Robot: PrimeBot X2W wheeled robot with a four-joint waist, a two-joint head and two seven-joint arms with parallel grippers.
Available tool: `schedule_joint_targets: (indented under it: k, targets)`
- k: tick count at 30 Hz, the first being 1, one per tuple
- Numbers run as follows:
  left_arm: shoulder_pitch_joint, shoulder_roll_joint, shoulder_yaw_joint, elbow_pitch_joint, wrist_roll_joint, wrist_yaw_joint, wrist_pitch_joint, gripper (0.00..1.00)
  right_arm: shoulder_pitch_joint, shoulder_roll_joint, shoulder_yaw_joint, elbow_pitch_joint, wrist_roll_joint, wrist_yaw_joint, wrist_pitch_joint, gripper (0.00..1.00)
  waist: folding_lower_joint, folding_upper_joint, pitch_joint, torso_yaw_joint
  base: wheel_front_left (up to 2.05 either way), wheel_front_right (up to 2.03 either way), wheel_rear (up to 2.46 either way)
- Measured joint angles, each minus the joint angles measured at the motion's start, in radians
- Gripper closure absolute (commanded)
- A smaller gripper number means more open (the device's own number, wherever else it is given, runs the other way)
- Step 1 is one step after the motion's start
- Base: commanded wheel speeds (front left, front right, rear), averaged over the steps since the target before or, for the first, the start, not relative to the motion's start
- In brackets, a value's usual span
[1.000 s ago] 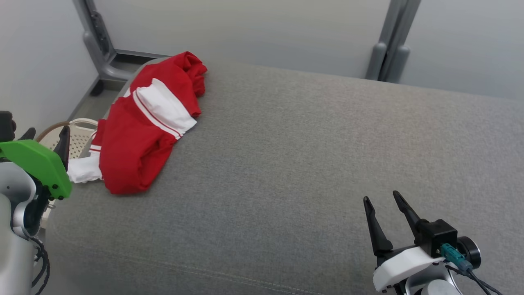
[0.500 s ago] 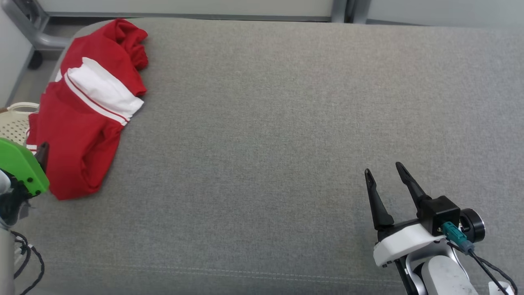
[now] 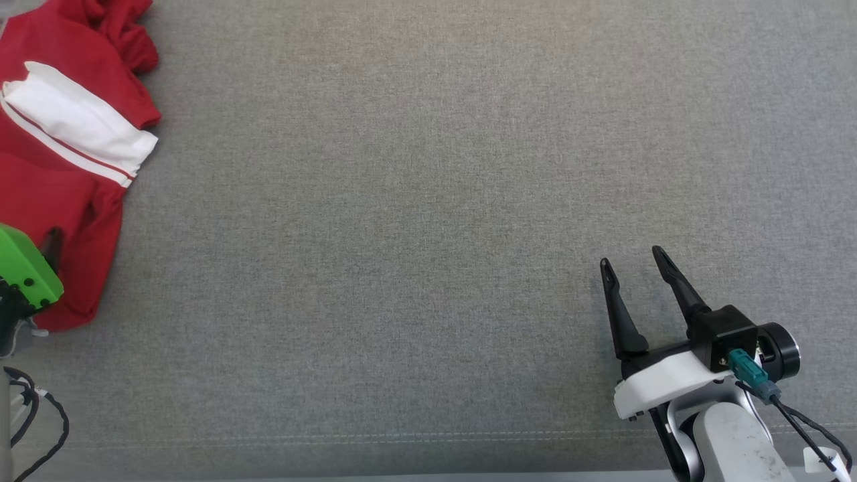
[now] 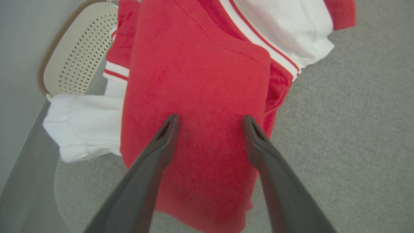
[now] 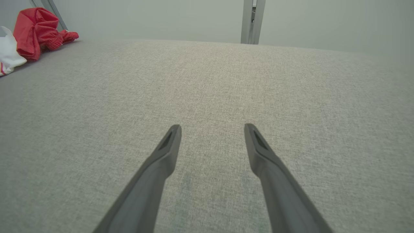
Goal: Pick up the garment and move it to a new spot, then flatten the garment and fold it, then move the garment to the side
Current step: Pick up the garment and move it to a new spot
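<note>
Red-and-white garment [image 3: 47, 194] lying crumpled on the grey fabric surface [image 3: 428, 201]. Left claw [image 4: 210, 121] poised directly over the garment's red panel, fingers spread wide, gripping nothing. Right claw [image 3: 631, 256] well apart from the garment, to its right, likewise wide open and empty.

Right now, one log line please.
phase: pre-grasp | left claw: open, over red-and-white garment | right claw: open, over bare grey cushion | garment: crumpled, cushion's left edge
</note>
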Motion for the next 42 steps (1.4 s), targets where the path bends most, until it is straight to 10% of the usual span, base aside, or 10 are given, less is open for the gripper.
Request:
schedule_joint_targets:
  k: [17, 18, 21, 42]
  targets:
    - [-0.021, 0.049, -0.049, 0.027, 0.048, 0.037, 0.061, 0.0, -0.017, -0.018, 0.021, -0.008, 0.003, 0.0, 0.0, 0.0, -0.0001, 0.0, 0.061, -0.033, 0.0, 0.0, 0.0]
    - [-0.023, 0.052, -0.05, 0.028, 0.049, 0.037, 0.062, 0.54, -0.018, -0.019, 0.02, -0.008, 0.003, 0.0, 0.0, 0.0, -0.0001, 0.0, 0.065, -0.035, 0.0, 0.0, 0.0]
    - [-0.029, 0.053, -0.051, 0.03, 0.049, 0.044, 0.054, 1.0, -0.019, -0.02, 0.016, -0.009, 0.003, 0.0, 0.0, 0.0, -0.0001, 0.0, 0.075, -0.041, 0.0, 0.0, 0.0]
    - [-0.089, 0.071, -0.1, -0.008, 0.098, 0.003, -0.105, 1.0, -0.008, -0.01, 0.009, 0.019, 0.014, 0.0, 0.0, 0.0, -0.0001, 0.0, -0.03, 0.0, 0.0, 0.0, 0.0]
